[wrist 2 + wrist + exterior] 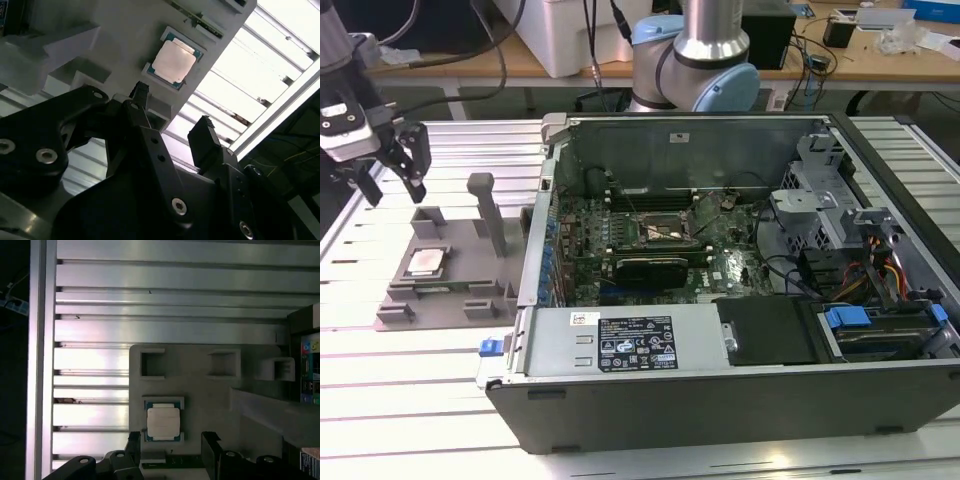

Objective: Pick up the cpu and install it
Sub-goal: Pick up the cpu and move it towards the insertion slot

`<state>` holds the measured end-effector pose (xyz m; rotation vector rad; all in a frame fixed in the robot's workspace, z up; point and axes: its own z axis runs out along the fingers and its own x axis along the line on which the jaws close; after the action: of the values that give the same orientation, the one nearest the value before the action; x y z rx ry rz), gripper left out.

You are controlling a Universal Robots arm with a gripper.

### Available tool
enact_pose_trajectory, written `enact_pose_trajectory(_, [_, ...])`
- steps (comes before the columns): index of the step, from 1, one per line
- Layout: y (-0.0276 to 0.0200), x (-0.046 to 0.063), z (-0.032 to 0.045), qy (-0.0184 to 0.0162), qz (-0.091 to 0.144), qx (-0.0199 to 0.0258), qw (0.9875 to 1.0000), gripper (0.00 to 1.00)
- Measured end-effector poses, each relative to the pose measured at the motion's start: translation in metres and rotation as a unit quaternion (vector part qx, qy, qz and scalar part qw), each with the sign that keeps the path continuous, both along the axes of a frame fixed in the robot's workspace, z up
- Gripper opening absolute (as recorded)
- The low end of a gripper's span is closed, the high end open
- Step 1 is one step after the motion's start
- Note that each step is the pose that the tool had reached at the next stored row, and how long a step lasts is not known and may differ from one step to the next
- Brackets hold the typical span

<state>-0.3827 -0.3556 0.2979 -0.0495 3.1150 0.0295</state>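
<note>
The cpu is a small silver-grey square chip lying flat in a recess of the grey plastic tray, at the exterior view's left. Both wrist views look down on the cpu. My gripper hangs in the air above and a little behind the tray, apart from the chip. Its black fingers stand spread with nothing between them, and in the first wrist view the gripper frames the chip's near edge. The open computer case holds the motherboard with its socket.
An upright post rises from the tray beside the case wall. The long black graphics card sits in the case in front of the socket. The ribbed aluminium table runs under everything. The arm's base stands behind the case.
</note>
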Motion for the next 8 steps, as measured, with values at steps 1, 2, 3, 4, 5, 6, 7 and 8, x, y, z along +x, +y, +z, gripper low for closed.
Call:
enact_pose_trajectory(1, [-0.0007, -0.002, -0.0039, 0.0000, 0.003, 0.0000, 1.0000, 0.60])
enact_pose_trajectory(2, [-0.0013, -0.004, -0.0080, 0.0000, 0.003, 0.0000, 1.0000, 0.60])
enact_pose_trajectory(3, [-0.0018, -0.004, -0.0106, 0.0000, 0.003, 0.0000, 1.0000, 0.60])
enact_pose_trajectory(4, [-0.0032, -0.004, -0.0140, 0.0000, 0.003, 0.0000, 1.0000, 0.60])
enact_pose_trajectory(5, [-0.0054, -0.004, -0.0173, 0.0001, 0.003, 0.0000, 1.0000, 0.60])
enact_pose_trajectory(6, [-0.0091, -0.004, -0.0219, 0.0000, 0.003, 0.0000, 1.0000, 0.60])
enact_pose_trajectory(7, [-0.0115, -0.004, -0.0254, 0.0000, 0.003, 0.0000, 1.0000, 0.60])
enact_pose_trajectory(8, [-0.0130, -0.004, -0.0291, 0.0001, 0.003, 0.0000, 1.0000, 0.60])
